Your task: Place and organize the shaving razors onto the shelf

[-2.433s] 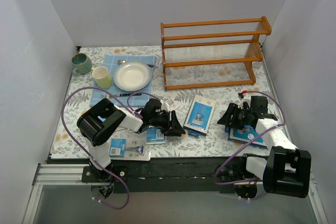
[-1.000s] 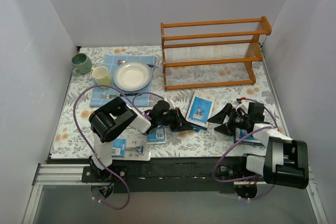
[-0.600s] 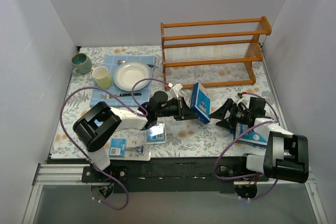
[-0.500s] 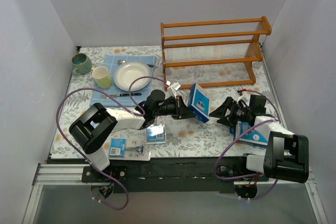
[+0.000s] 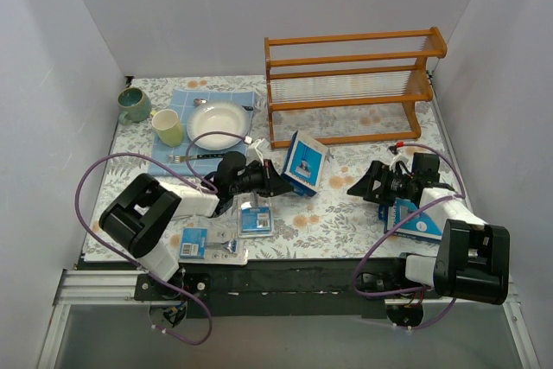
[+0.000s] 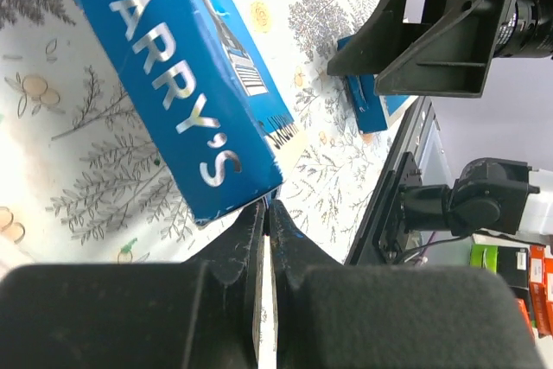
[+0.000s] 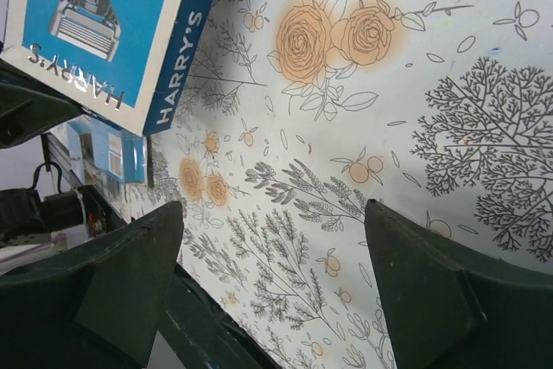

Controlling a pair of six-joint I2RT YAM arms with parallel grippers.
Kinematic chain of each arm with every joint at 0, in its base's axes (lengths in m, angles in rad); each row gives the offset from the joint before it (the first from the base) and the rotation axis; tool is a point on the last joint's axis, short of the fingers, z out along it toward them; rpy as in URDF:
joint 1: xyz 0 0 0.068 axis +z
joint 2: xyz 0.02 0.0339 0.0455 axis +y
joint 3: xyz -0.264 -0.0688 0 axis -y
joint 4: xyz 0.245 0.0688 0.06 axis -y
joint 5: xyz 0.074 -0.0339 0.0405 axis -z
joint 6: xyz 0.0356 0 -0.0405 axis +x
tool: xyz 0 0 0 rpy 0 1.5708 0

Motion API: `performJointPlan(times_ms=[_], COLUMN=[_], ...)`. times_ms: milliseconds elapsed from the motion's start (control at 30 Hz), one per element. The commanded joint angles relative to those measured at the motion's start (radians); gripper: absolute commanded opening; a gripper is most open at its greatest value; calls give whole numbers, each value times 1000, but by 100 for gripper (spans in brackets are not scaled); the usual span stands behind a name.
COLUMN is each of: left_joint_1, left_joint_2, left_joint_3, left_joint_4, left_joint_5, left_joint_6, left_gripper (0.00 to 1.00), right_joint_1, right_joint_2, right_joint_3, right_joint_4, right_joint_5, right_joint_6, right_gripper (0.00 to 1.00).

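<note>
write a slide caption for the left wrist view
Left gripper pinches a blue Harry's razor box over the floral table.

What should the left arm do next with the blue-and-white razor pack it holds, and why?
Probably carry it forward toward the orange-brown wooden shelf: the left gripper is shut on the blue-and-white razor pack, held tilted off the table, just short of the shelf's front.

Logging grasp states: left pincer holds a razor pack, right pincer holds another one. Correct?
No. The right pincer is open and empty, as the right wrist view shows. The left pincer does hold a razor pack.
</note>
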Motion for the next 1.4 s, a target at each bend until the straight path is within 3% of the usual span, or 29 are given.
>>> performJointPlan(times_ms=[0, 200, 400, 600, 867, 1000, 1100, 1133, 1200, 1233, 1367], left_joint_1=[24, 79, 170, 165, 145, 150, 157, 159, 159, 159, 162], left_joint_2=[-70, -37, 43, 146, 125, 82, 69, 69, 63, 65, 71], left_joint_3=[-43, -39, -25, 57, 130, 121, 97, 84, 78, 77, 95], left_joint_4=[104, 125, 127, 117, 36, 34, 32, 34, 32, 32, 25], left_joint_5=[-72, -122, -116, -102, -190, -134, -58, -49, -41, -37, -26], left_joint_6=[-37, -24, -116, -254, -358, -372, -354, -334, -326, -323, -311], left_gripper=[0, 0, 0, 0, 0, 0, 0, 0, 0, 0, 0], right_joint_1=[-5, -7, -7, -7, -7, 59, 173, 204, 302, 335, 426], right_joint_2=[-29, -29, -29, -33, 12, 36, 66, 80, 91, 107, 178], right_joint_3=[30, 12, -5, -36, 21, 114, 163, 165, 156, 153, 179], right_joint_4=[-55, -67, -52, -20, -13, 10, 91, 120, 216, 243, 336], right_joint_5=[26, 29, 29, 23, -20, -34, 21, 56, 128, 231, 463], right_joint_6=[-87, -124, -122, -102, -104, -179, -173, -174, -205, -219, -226], right_gripper=[92, 92, 92, 92, 88, 71, 46, 37, 29, 20, 10])
